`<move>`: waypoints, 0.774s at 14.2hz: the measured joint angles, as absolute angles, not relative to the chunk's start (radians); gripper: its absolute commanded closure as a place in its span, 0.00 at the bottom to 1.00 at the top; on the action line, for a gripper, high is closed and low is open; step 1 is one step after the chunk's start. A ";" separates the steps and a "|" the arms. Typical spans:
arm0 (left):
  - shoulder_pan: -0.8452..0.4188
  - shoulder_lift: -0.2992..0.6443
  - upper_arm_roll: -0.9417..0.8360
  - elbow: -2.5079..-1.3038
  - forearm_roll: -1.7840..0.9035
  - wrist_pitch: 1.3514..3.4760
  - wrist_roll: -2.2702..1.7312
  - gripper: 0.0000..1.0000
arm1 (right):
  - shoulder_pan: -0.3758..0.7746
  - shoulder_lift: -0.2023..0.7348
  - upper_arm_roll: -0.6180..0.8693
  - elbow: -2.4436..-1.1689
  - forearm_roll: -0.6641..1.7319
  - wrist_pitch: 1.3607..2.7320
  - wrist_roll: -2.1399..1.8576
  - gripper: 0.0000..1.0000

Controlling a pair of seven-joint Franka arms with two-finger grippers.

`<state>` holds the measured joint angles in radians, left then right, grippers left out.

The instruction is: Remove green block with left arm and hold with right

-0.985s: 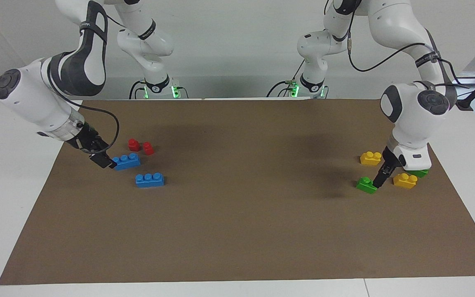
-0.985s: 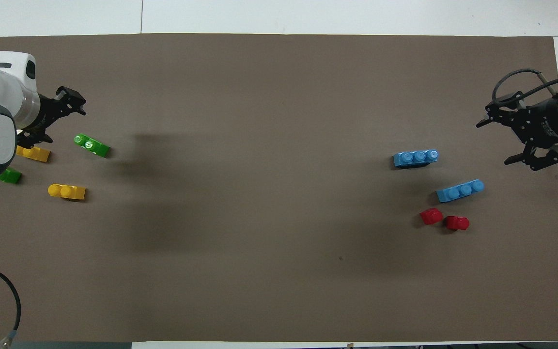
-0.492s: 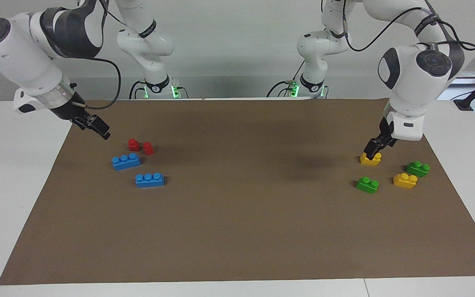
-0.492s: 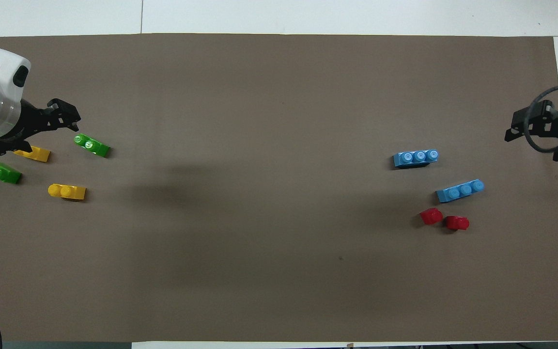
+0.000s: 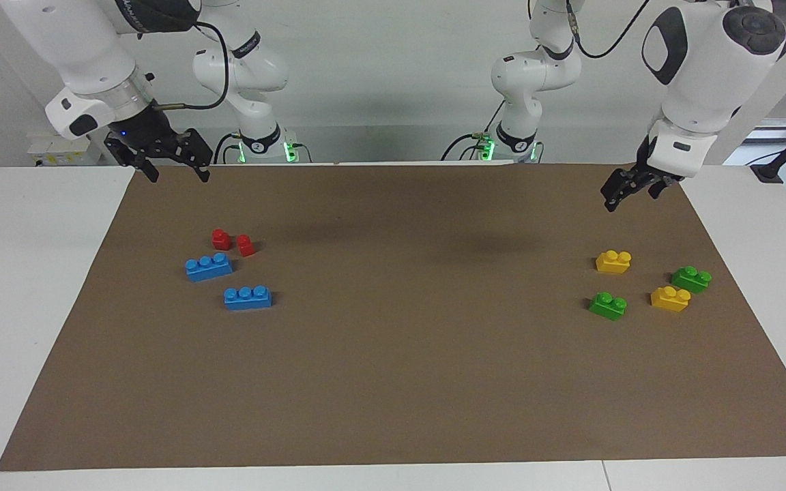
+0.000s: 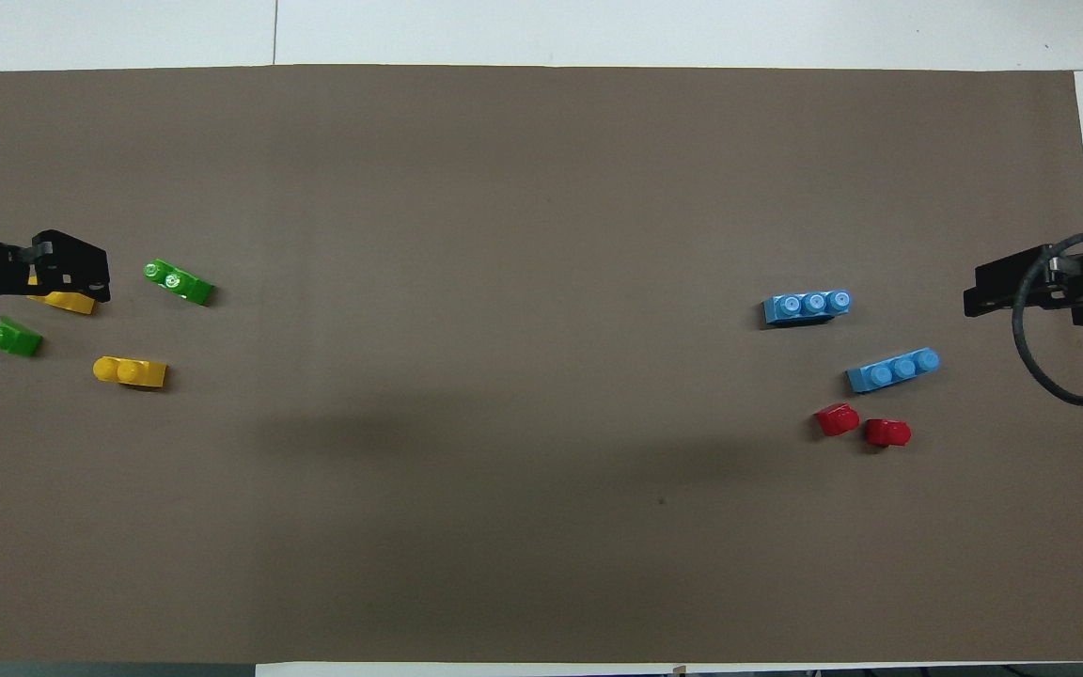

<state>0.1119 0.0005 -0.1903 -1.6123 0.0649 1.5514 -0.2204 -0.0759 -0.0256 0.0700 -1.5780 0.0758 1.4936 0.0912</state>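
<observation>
Both arms have risen off the bricks. The left gripper (image 5: pixel 628 192) now hangs above the brown mat (image 5: pixel 393 382), clear of the small green plastic two-stud bricks (image 5: pixel 607 305); its jaws are wide open. The right gripper (image 5: pixel 175 167) is up too, jaws wide apart, empty.

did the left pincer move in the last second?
Yes. The left pincer has risen and pulled back toward the robots: in the facing view it now hangs above the yellow brick, off the green block it was at.

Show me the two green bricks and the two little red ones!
green brick farther from the robots (image 5: pixel 607 305): facing view, on its side face.
green brick nearer the robots (image 5: pixel 690 279): facing view, on its body.
red blocks (image 5: pixel 233 242): facing view, between the pair, on the inner edge.
</observation>
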 measured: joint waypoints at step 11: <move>0.113 -0.100 -0.174 -1.607 -0.033 1.441 -0.044 0.00 | -0.076 -0.021 0.067 -1.578 0.074 1.497 0.013 0.00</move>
